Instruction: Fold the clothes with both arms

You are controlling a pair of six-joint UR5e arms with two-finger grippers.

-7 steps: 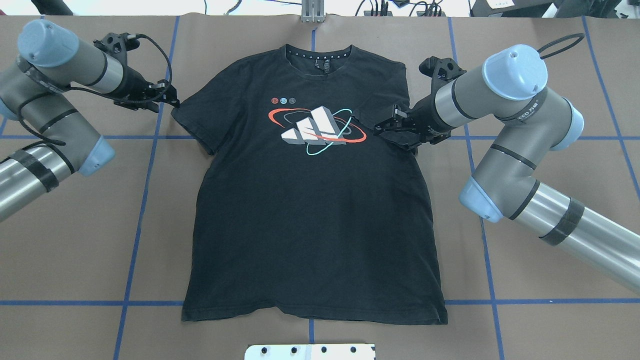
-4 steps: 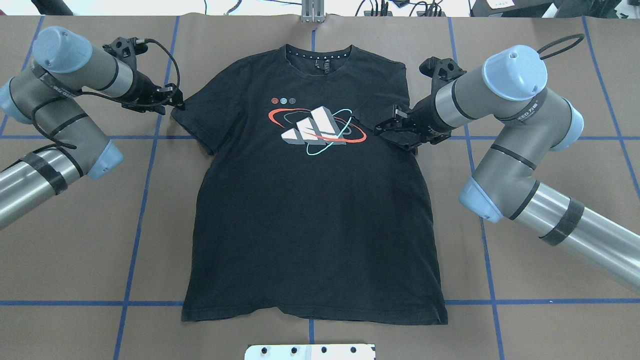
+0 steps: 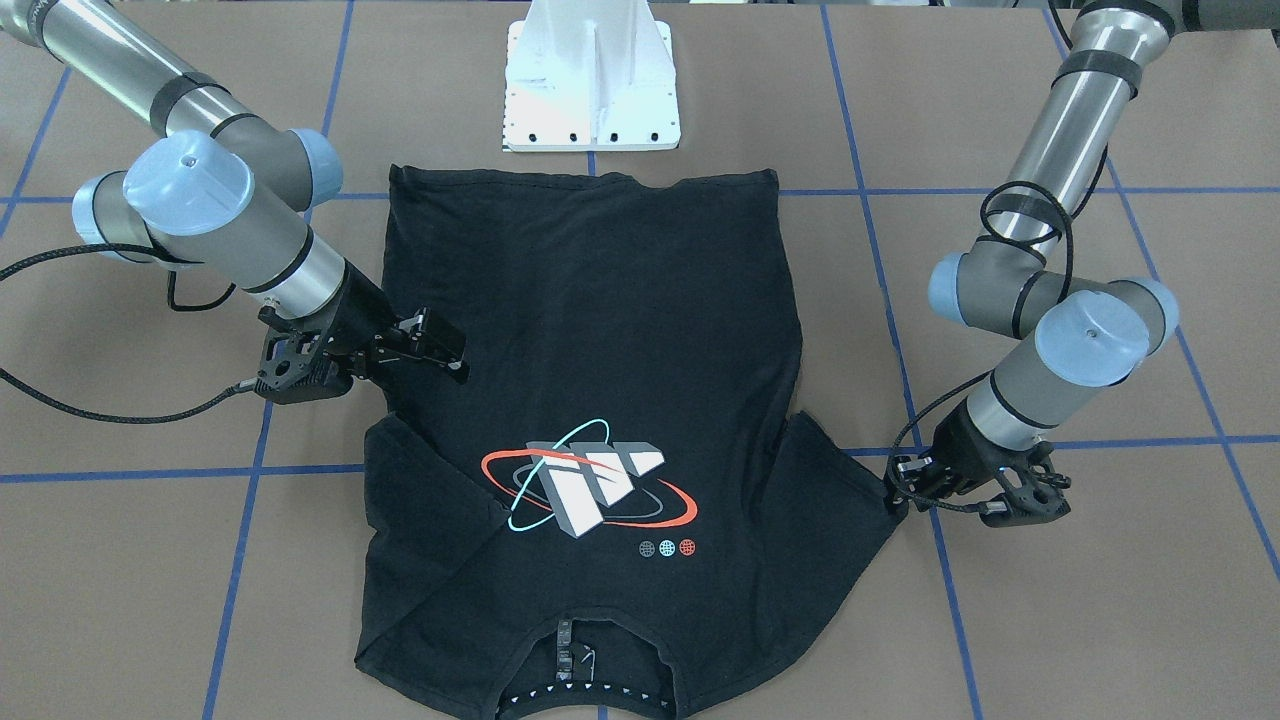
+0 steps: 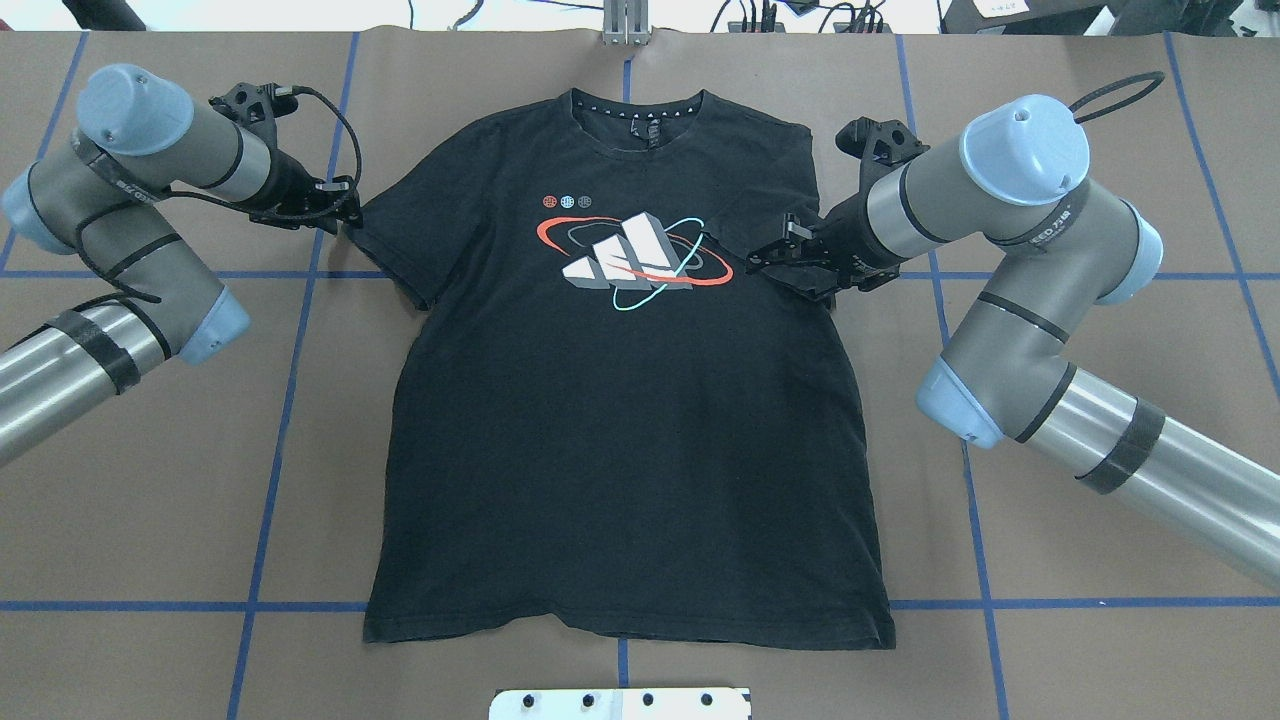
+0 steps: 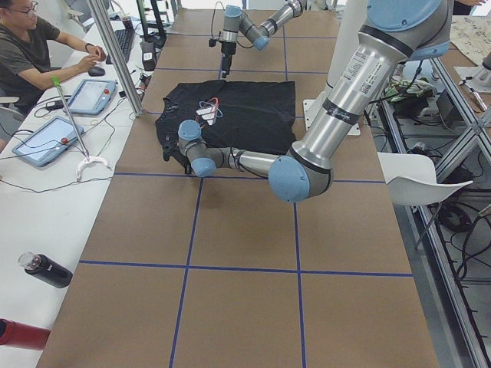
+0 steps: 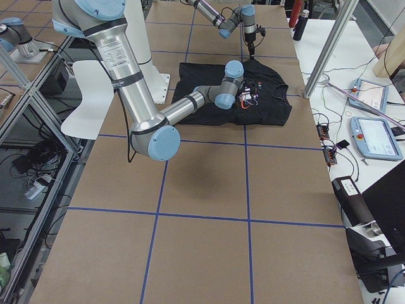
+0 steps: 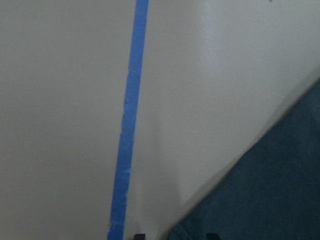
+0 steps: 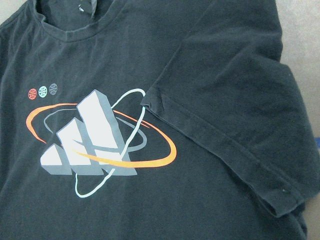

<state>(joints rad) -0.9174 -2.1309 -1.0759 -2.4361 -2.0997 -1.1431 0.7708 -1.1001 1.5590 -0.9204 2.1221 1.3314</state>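
Note:
The black T-shirt (image 4: 620,450) lies flat, chest graphic (image 4: 630,258) up, collar at the far side; it also shows in the front view (image 3: 600,330). The sleeve on my right arm's side (image 8: 235,100) lies folded inward over the chest, its hem touching the graphic. My right gripper (image 4: 770,252) hovers well above that folded sleeve, jaws apart and empty; it also shows in the front view (image 3: 445,350). My left gripper (image 4: 348,213) is low at the tip of the other sleeve (image 4: 395,235). In the left wrist view the sleeve corner (image 7: 260,190) lies between its parted fingertips (image 7: 140,236).
The white pedestal base (image 3: 590,90) stands just beyond the shirt's hem. Blue tape lines (image 4: 290,400) cross the brown table cover. A seated operator (image 5: 31,46), tablets (image 5: 92,96) and bottles (image 5: 46,270) are along the side bench past the collar end.
My left arm lowered its gripper a little at the sleeve tip. The right gripper and the shirt have barely moved.

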